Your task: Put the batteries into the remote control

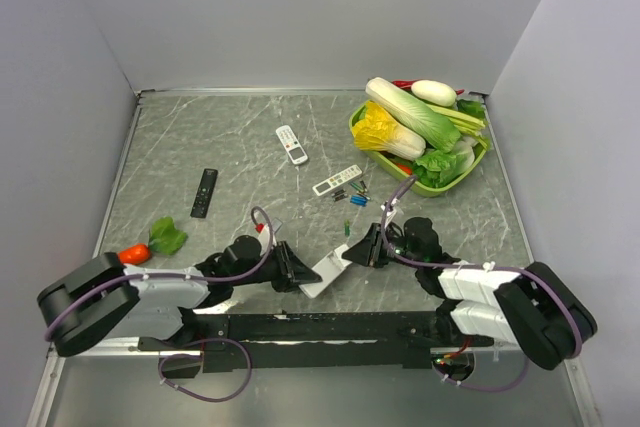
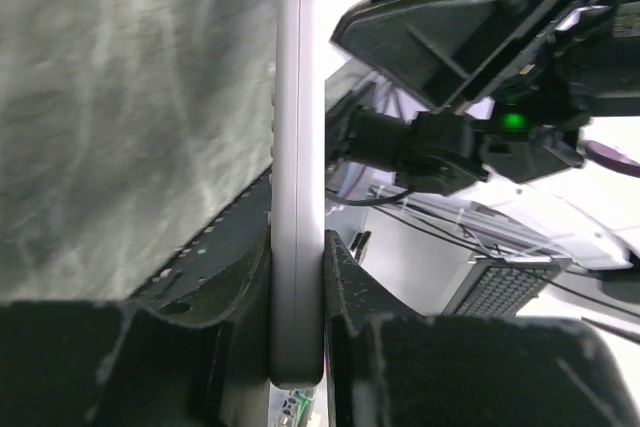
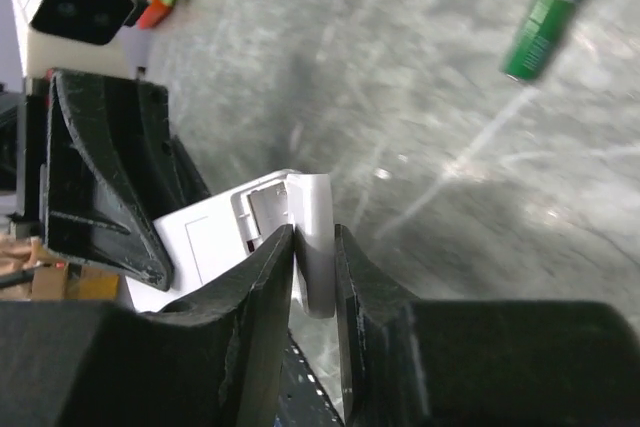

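A white remote control [image 1: 325,272] hangs between my two grippers just above the table's near edge. Seen edge-on, the remote control [image 2: 298,197] has my left gripper [image 2: 298,277] shut on its near end. My right gripper [image 3: 315,257] is shut on a white piece [image 3: 316,232] at the remote's other end, which looks like its battery cover, beside an exposed recess [image 3: 265,202]. One green battery [image 3: 550,9] lies on the table beyond. Several batteries [image 1: 352,194] lie mid-table, with another green battery [image 1: 347,227] closer to the arms.
Two more white remotes [image 1: 291,144] [image 1: 337,180] and a black remote [image 1: 204,192] lie on the marble table. A green basket [image 1: 470,172] of toy vegetables stands at the back right. A toy carrot [image 1: 135,253] and a green leaf [image 1: 168,235] lie near left.
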You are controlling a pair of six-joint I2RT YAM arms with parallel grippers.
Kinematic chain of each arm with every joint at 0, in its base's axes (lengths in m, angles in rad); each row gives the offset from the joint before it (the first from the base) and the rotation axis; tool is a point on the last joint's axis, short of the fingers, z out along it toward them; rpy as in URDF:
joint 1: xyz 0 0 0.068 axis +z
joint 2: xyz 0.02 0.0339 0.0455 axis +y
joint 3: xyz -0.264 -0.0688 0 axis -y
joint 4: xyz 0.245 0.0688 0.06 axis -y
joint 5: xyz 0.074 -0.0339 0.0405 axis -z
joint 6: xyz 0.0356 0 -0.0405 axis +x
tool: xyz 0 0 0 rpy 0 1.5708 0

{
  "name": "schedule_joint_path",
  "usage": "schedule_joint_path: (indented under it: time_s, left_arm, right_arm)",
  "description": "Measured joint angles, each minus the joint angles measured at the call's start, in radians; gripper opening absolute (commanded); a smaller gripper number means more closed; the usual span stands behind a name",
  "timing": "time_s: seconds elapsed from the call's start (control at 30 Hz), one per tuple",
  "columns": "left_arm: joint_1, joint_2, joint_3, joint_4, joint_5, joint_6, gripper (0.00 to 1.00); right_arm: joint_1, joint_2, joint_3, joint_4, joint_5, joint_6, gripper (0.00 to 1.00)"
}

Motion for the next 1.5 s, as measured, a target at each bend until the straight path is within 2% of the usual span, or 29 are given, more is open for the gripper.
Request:
schedule_joint_path:
  time_s: [0.3, 0.5, 0.6, 0.7, 0.73, 0.8, 0.83, 0.97, 1.13, 1.27, 1.37, 1.5]
  left_arm:
    - [0.0, 0.108, 0.015, 0.014, 0.036, -0.02, 0.01]
    - [0.0, 0.051, 0.05, -0.126, 0.003, 0.016, 0.01]
    - [0.006, -0.013, 0.064, -0.231, -0.029, 0.048, 0.01]
    - [0.019, -0.066, 0.068, -0.306, -0.05, 0.072, 0.01]
    - [0.027, -0.082, 0.068, -0.329, -0.053, 0.081, 0.01]
    - [0.045, -0.107, 0.068, -0.36, -0.055, 0.092, 0.01]
    - [0.053, -0.117, 0.067, -0.372, -0.055, 0.098, 0.01]
    - [0.085, -0.145, 0.067, -0.402, -0.048, 0.138, 0.01]
    - [0.112, -0.161, 0.098, -0.465, -0.008, 0.23, 0.01]
    - [0.124, -0.175, 0.183, -0.522, 0.042, 0.334, 0.01]
    - [0.13, -0.201, 0.238, -0.545, 0.086, 0.407, 0.01]
    - [0.133, -0.22, 0.289, -0.565, 0.141, 0.483, 0.01]
  right_arm:
    - [-0.028, 0.192, -0.005, 0.066, 0.005, 0.018, 0.31]
    - [-0.037, 0.279, -0.021, 0.156, -0.002, 0.054, 0.38]
    - [-0.037, 0.28, -0.021, 0.164, 0.002, 0.065, 0.45]
    - [-0.037, 0.251, -0.019, 0.136, 0.016, 0.072, 0.58]
    - [-0.037, 0.224, -0.015, 0.106, 0.026, 0.07, 0.67]
    - [-0.037, 0.154, -0.005, 0.025, 0.061, 0.062, 0.77]
    - [-0.038, 0.11, 0.005, -0.024, 0.085, 0.048, 0.85]
    - [-0.039, -0.066, 0.045, -0.264, 0.19, -0.016, 0.98]
    - [-0.034, -0.272, 0.074, -0.515, 0.232, -0.138, 0.99]
    - [-0.022, -0.387, 0.143, -0.612, 0.203, -0.238, 0.99]
    - [-0.019, -0.409, 0.201, -0.626, 0.152, -0.289, 0.97]
    - [-0.015, -0.362, 0.267, -0.619, 0.055, -0.315, 0.9]
